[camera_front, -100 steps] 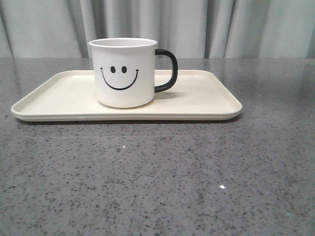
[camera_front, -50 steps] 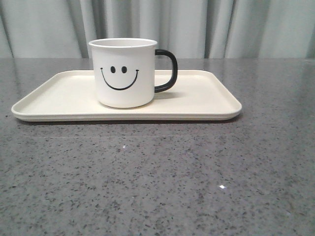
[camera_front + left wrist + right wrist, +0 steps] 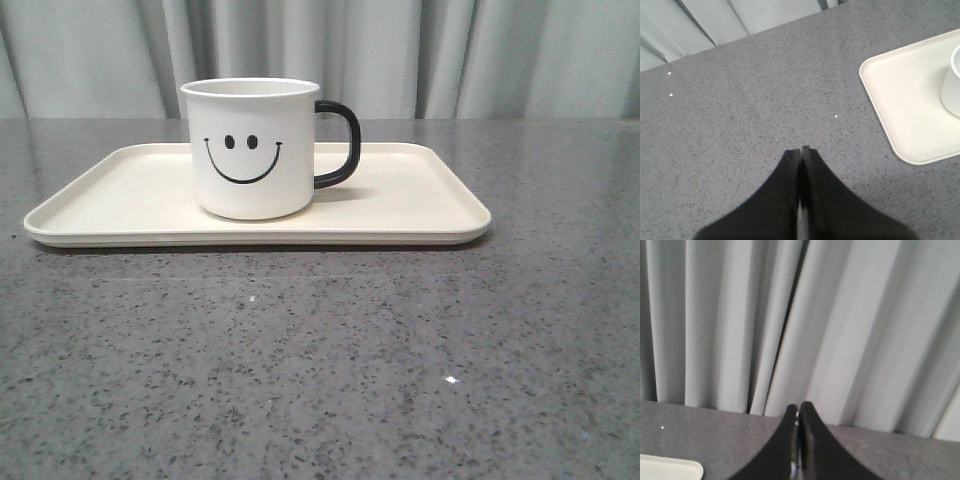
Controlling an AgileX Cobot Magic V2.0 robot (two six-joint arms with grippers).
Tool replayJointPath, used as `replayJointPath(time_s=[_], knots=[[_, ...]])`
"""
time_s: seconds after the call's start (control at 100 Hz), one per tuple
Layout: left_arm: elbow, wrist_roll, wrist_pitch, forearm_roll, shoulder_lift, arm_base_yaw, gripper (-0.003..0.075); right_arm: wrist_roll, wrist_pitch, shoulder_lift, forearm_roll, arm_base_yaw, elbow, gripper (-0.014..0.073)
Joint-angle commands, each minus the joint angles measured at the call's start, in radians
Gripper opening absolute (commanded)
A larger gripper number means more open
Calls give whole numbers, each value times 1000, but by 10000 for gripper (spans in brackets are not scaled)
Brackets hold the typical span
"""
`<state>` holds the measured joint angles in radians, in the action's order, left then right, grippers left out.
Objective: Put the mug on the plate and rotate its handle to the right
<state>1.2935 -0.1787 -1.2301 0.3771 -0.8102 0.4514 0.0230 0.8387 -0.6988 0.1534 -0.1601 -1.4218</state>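
Observation:
The white mug [image 3: 252, 150] with a black smiley face stands upright on the cream plate [image 3: 420, 205], at about the plate's middle. Its black handle [image 3: 338, 143] points to the right. In the front view neither gripper shows. In the left wrist view my left gripper [image 3: 800, 150] is shut and empty over bare table, apart from the plate's corner [image 3: 900, 100]; an edge of the mug [image 3: 952, 82] shows there. In the right wrist view my right gripper [image 3: 799, 406] is shut and empty, facing the curtain, with a plate corner [image 3: 670, 469] low in that view.
The grey speckled table [image 3: 320, 360] stretches in front of the plate and to both sides. A pale pleated curtain [image 3: 400, 50] hangs behind the table's far edge.

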Motion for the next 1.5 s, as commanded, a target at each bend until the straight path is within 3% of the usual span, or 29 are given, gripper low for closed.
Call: replayJointPath(time_s=[0.0,0.19,0.35,0.69,1.49], knots=[[21,-12,92,-20,3,7,-20,69,-102,87,79,6,123,-109],[19,-12,135,-59,3,7,-20,96,-102,252,134,6,330,-109],[-3,-12,192,-66,3,7,-20,96,-87,317,136,6,409,-109],[-8,-12,298,-107,3,7,-20,96,-55,317,136,6,427,-109],[-8,-4,287,-106,3,7,-20,96,-55,317,136,6,427,-109]])
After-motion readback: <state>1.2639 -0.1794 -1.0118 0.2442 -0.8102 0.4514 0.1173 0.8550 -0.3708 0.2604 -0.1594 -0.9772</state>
